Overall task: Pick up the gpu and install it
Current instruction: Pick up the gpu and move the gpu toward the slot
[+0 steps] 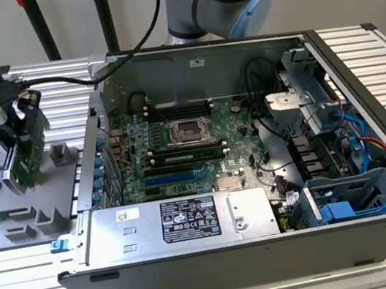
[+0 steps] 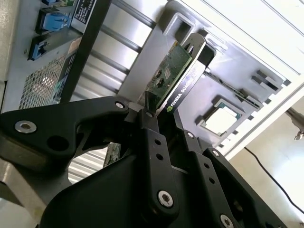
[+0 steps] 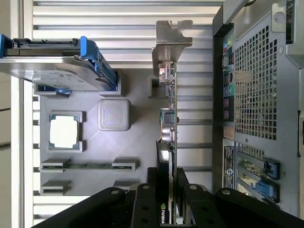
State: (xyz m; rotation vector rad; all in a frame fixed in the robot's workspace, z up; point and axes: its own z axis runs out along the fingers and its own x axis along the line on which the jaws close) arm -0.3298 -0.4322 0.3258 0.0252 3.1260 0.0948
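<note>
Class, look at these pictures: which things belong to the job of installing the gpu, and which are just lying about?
Belong to the job:
the gpu, clamped in the gripper
the open computer case
its motherboard

Lying about:
the processor chip on the grey tray
the hard drive standing beside it

the gpu [image 1: 27, 161] stands over the tray [image 1: 49, 217], case [image 1: 235, 263] at the exterior view's right.
</note>
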